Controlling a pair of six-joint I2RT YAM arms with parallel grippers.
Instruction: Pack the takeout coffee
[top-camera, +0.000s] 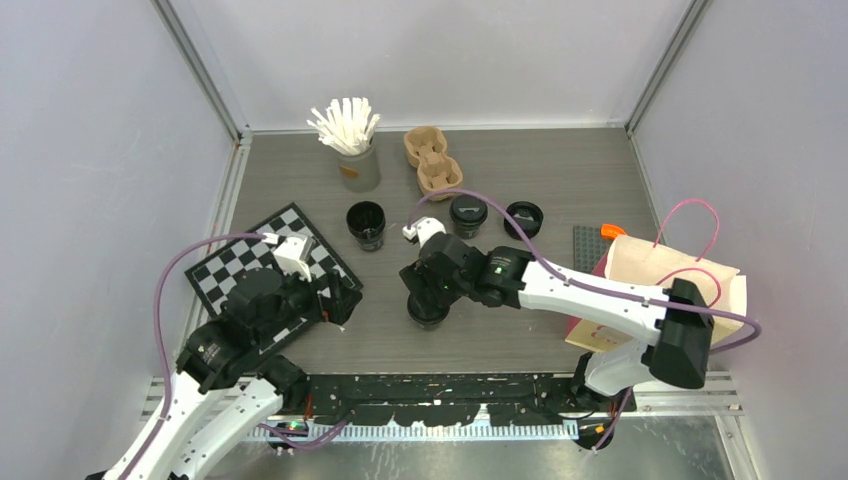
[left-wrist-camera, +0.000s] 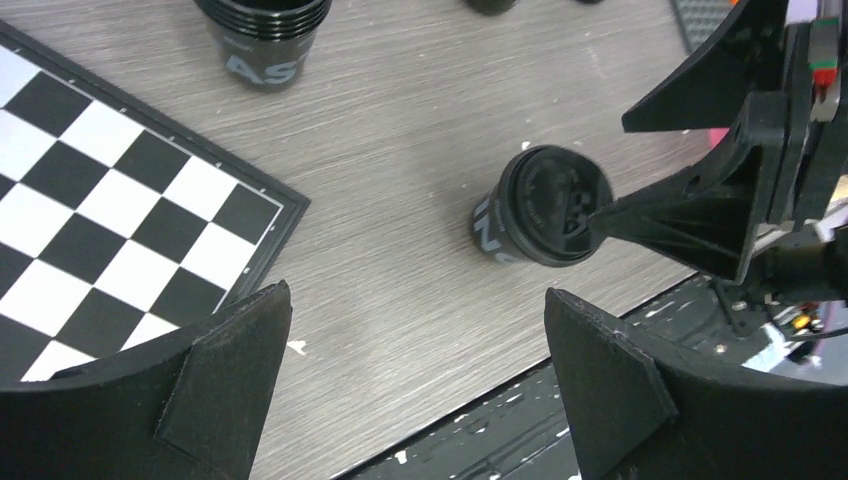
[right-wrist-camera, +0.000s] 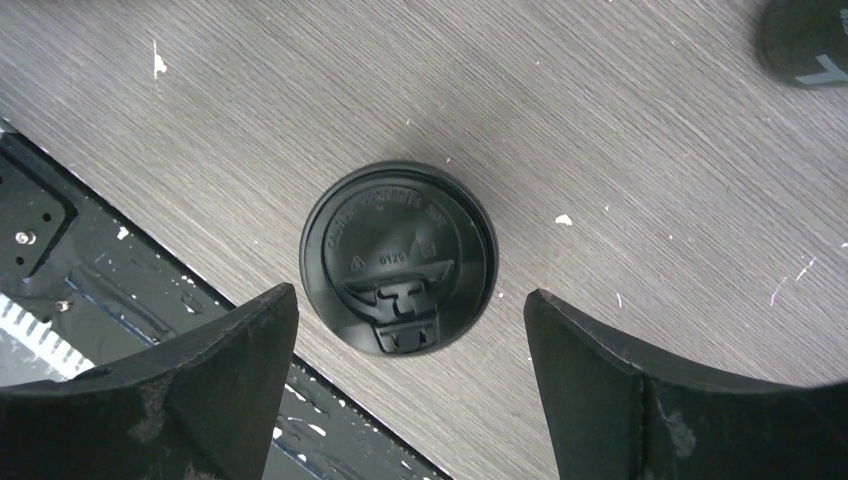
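- Far left: checkerboard (top-camera: 225, 270), flat on the table.
- Over the board's right corner: left gripper (left-wrist-camera: 415, 310), jaws spread wide, gripping nothing.
- Behind the board: grey cup (top-camera: 358, 172) stuffed with white sticks (top-camera: 343, 122).
- Just right of the board: open black cups (top-camera: 367, 223), several nested.
- Further right and back: brown pulp carrier (top-camera: 432, 160).
- Right of the board, toward the front: lidded cup (right-wrist-camera: 398, 257) upright under the right gripper (right-wrist-camera: 408, 295), jaws wide, a gap on each side, no grip.
- Further right again: second lidded cup (top-camera: 468, 214), loose lid (top-camera: 523, 218), then paper bag (top-camera: 650, 275), farthest from the board.
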